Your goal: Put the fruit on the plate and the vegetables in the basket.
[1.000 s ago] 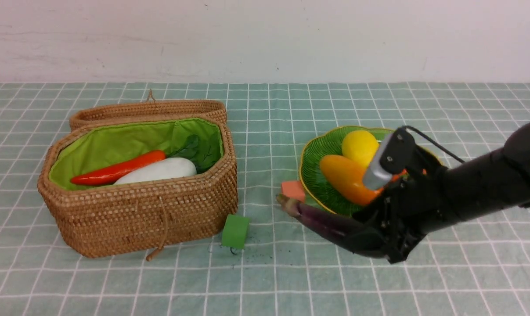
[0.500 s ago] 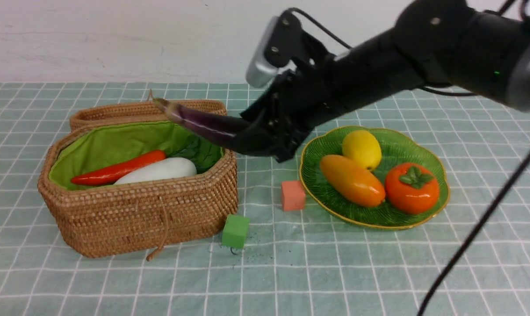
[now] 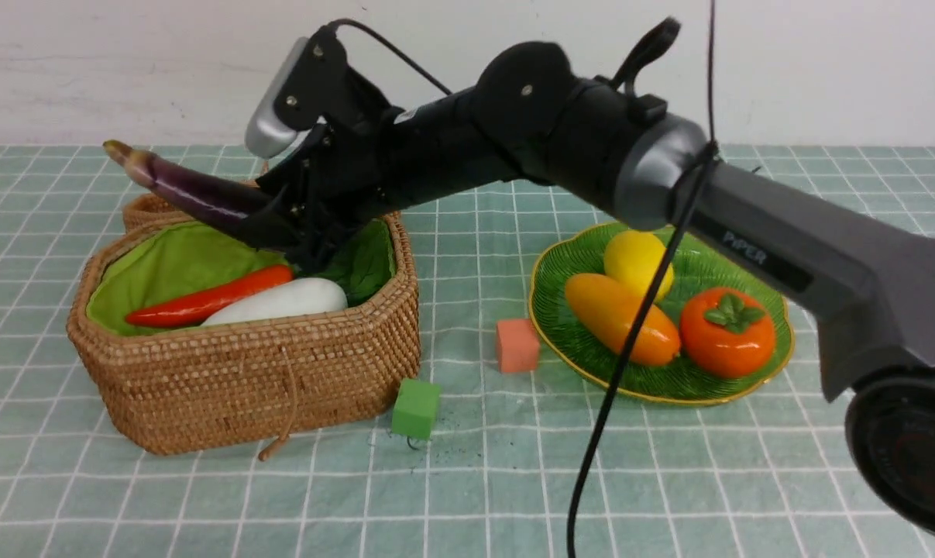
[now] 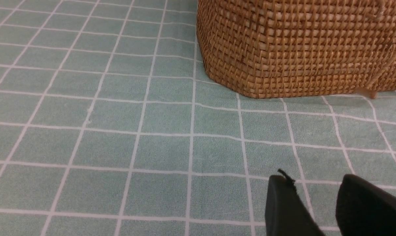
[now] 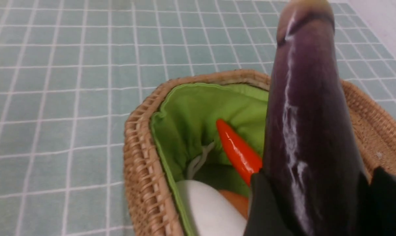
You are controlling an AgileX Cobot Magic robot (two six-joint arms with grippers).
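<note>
My right gripper (image 3: 285, 225) is shut on the long dark purple eggplant (image 3: 192, 190) and holds it tilted above the open basket (image 3: 242, 372), its tip pointing left past the rim. From the right wrist view the eggplant (image 5: 309, 114) fills the right gripper (image 5: 319, 173), over the green lining. A red-orange carrot (image 3: 204, 302), a white radish (image 3: 281, 298) and a partly hidden potato (image 5: 234, 200) lie inside. The lemon (image 3: 637, 260), mango (image 3: 618, 318) and persimmon (image 3: 727, 333) rest on the green plate (image 3: 548, 283). My left gripper (image 4: 312, 178) is open above the cloth beside the basket's wall (image 4: 299, 49).
A salmon-pink cube (image 3: 517, 345) sits on the cloth just left of the plate. A green cube (image 3: 415, 408) stands at the basket's front right corner. The woven lid (image 3: 149, 209) lies open behind the basket. The right arm's cable (image 3: 630, 349) hangs across the plate.
My right arm lifted the eggplant off the cloth in front of the plate and carried it up and leftwards, across to above the basket. The fruit on the plate is uncovered now.
</note>
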